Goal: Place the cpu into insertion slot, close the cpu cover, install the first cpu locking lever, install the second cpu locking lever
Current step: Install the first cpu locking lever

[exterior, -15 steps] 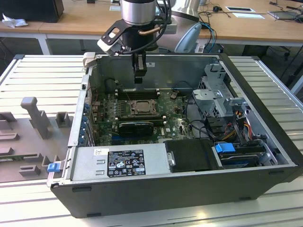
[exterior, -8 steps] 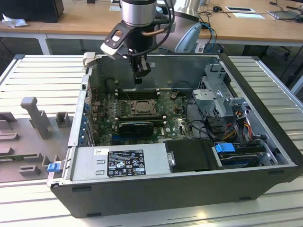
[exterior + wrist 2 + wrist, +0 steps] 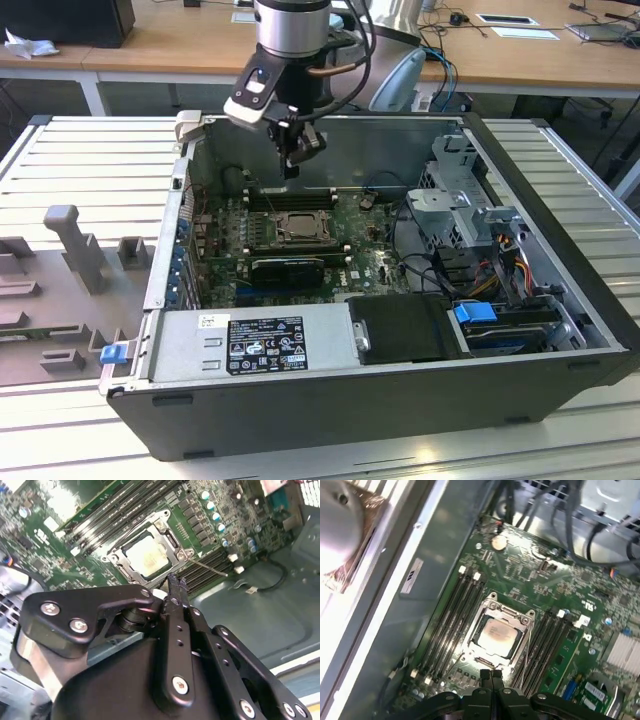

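Open PC case [image 3: 560, 290] lies on its side on a ribbed metal table [image 3: 90, 160] and takes up the centre and right of the exterior view. The green mainboard [image 3: 375, 265] lies flat inside the case, centre frame. A PSU block [image 3: 260, 340] runs along the near wall, lower centre. The arm enters at upper centre. The gripper [image 3: 291, 168] hangs above the board, clear of all parts. In both wrist views its fingers [image 3: 176, 587] are pressed together with nothing between them, i.e. clenched and empty. The insertion slot [image 3: 272, 228] sits at mid-frame in the exterior view, directly below the gripper. The cpu cover [image 3: 507, 613] lies flat over the slot. The cpu [image 3: 496, 635] is seated in the slot, with its pale top visible through the cover window. A thin lever rod [image 3: 210, 569] projects from one socket corner across the memory slots [image 3: 205, 562]; whether it is latched cannot be told.
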